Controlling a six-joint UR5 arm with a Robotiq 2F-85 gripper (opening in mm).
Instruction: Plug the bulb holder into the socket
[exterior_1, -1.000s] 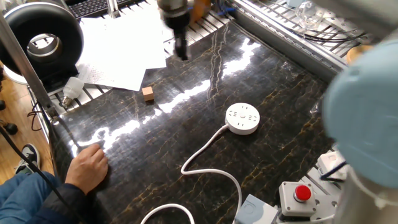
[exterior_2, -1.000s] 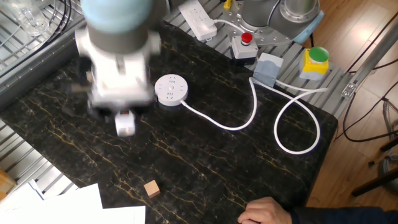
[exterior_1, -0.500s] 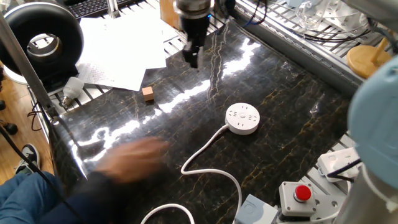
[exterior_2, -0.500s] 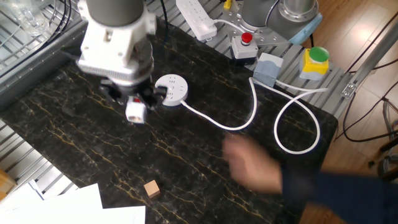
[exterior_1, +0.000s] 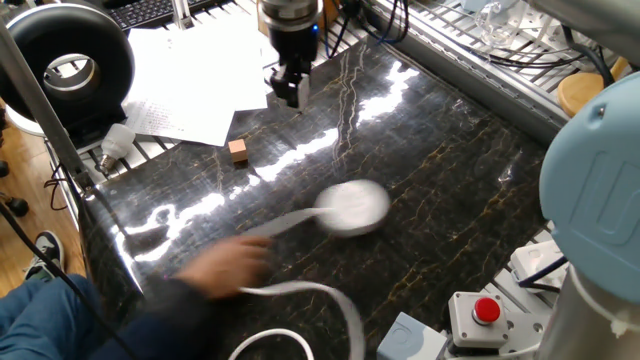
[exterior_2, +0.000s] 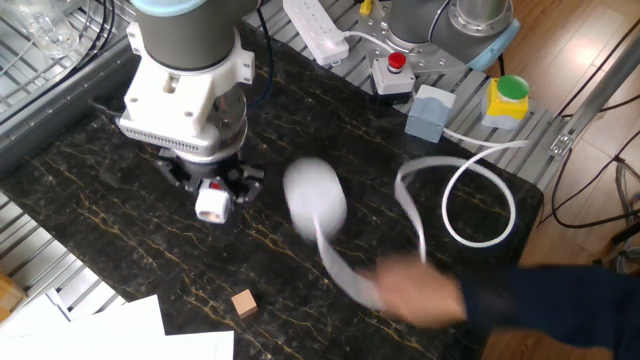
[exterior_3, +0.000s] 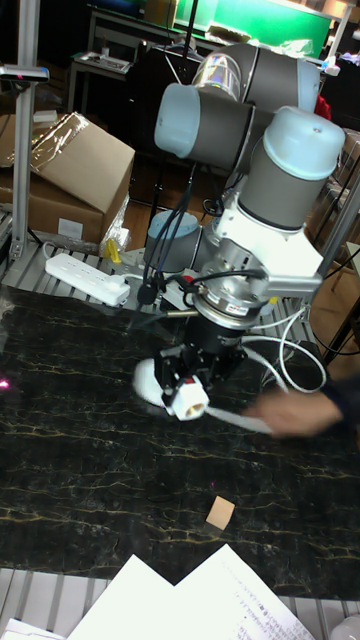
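The tool (exterior_2: 212, 200) grips the bulb holder (exterior_2: 209, 205) above the dark tabletop (exterior_2: 100, 220), not yet plugged in; a blurred hand (exterior_2: 415, 292) drags the socket (exterior_2: 316, 195) just beside it

The worktop (exterior_2: 120, 200) is black marble with gold veins. The bulb holder (exterior_2: 211, 204) is white with a red mark; the socket (exterior_2: 315, 195) white; the cube (exterior_2: 243, 303) tan.
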